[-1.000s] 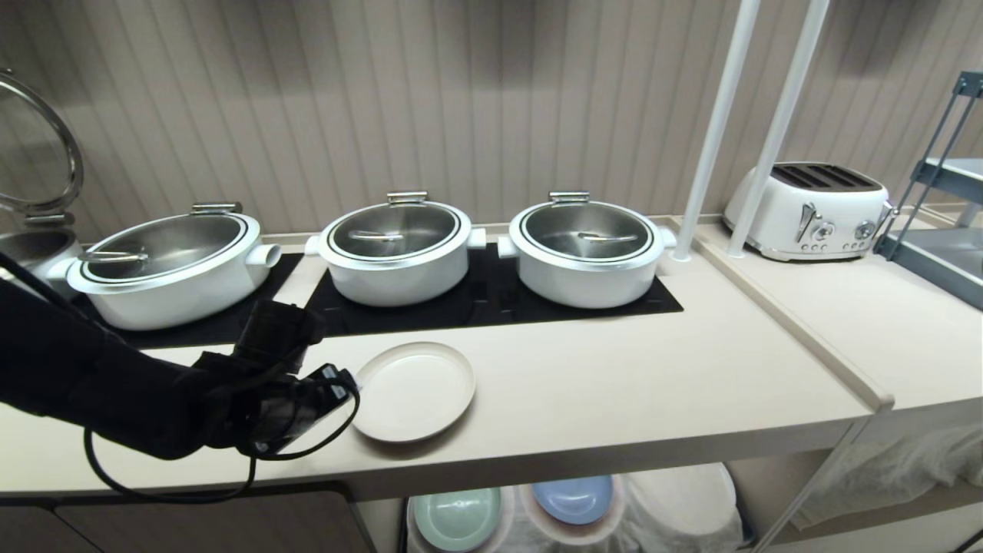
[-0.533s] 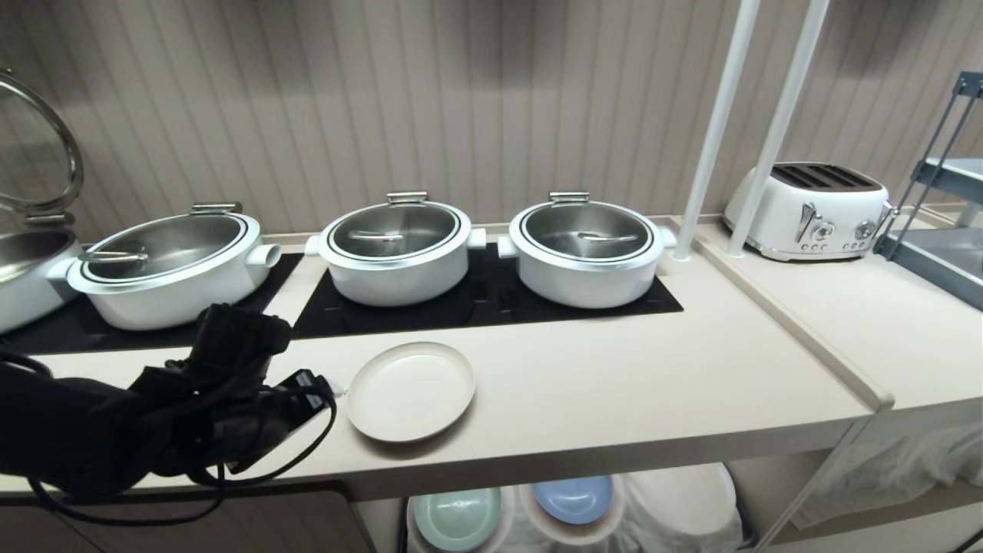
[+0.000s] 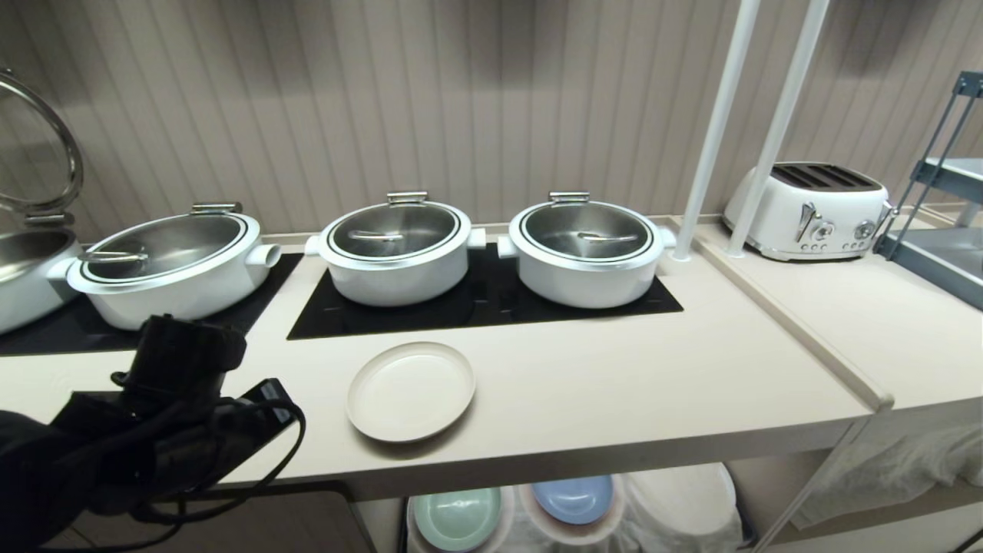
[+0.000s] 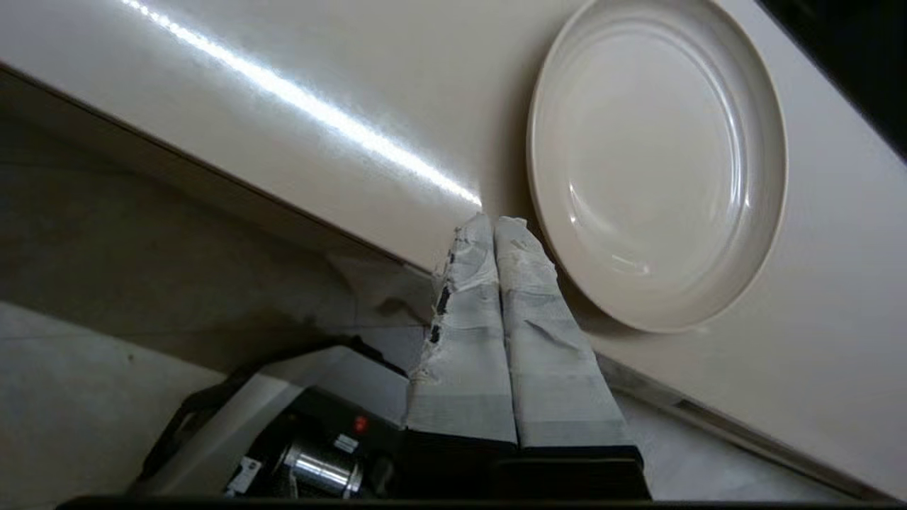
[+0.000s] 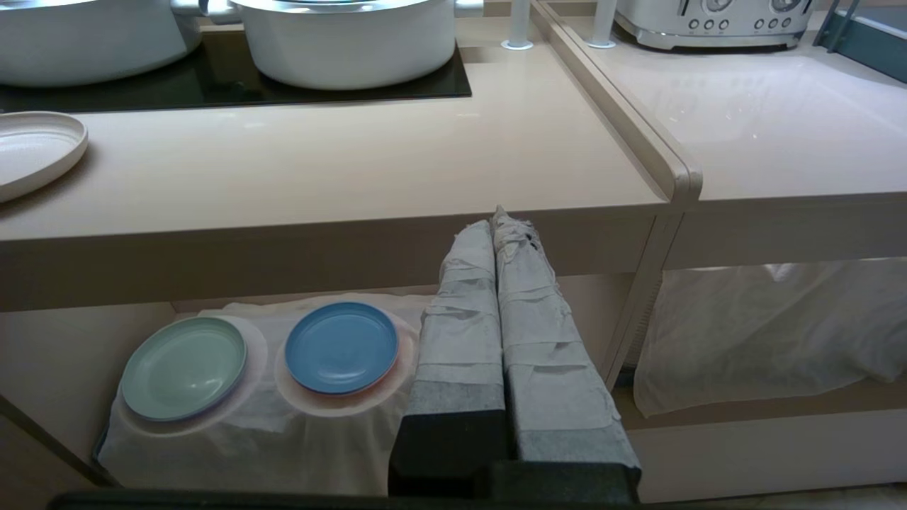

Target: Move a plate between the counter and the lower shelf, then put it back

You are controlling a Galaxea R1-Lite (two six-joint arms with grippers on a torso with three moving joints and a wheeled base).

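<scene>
One round, shallow cream-beige plate (image 4: 657, 159) just beside the left gripper's (image 4: 494, 225) pressed-together fingers looks stiff, light, slick; best pinched at its raised rim.

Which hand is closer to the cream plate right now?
Left. The left hand sits shut just off the plate at its left edge, not touching. The right hand is held shut in front of the counter, higher than its top, well off to the plate's right.
</scene>
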